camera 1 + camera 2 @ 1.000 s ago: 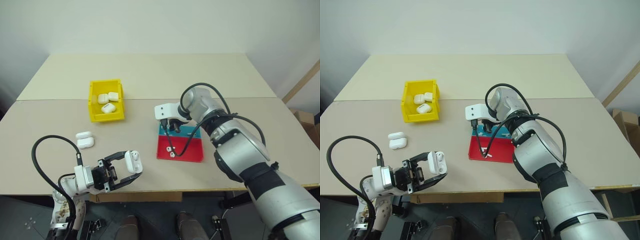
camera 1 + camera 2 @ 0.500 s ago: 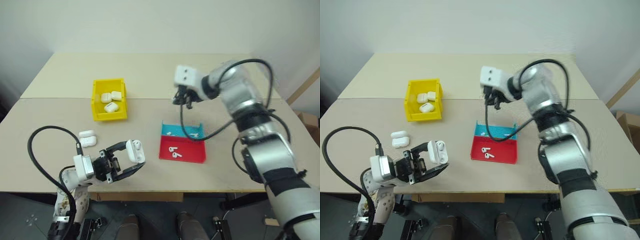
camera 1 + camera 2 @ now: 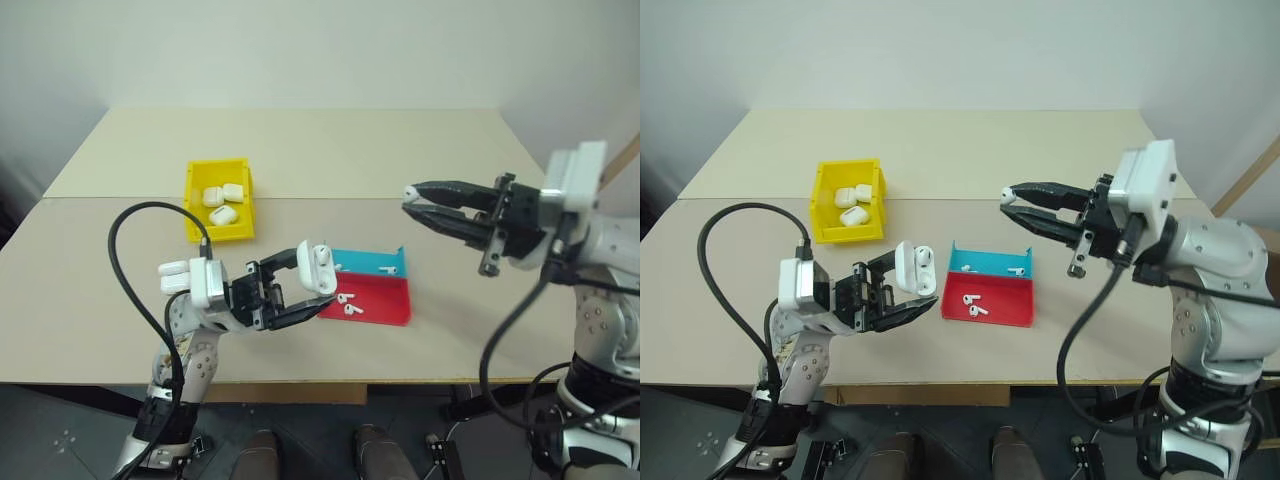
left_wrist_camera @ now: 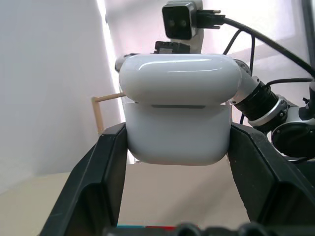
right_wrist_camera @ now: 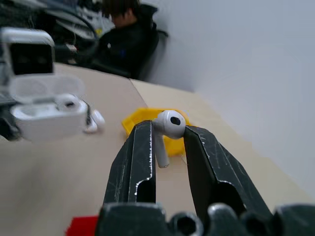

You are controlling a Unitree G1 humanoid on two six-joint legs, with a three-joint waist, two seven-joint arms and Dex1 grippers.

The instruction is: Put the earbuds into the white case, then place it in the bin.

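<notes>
Two arms raised, earbud (image 5: 169,125) pinched, white case (image 3: 319,267) gripped open

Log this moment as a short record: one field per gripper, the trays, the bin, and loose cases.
left gripper: shut on small glossy white earbud case, lid open, lifted above the table
right gripper: fingers pinch a tiny white plastic earbud, raised, pointing toward the case
shallow red tray: two earbuds inside
shallow blue tray: two earbuds visible
small bright yellow plastic bin: three closed white cases inside
loose cases: white ones on the beige table, behind the left arm
</notes>
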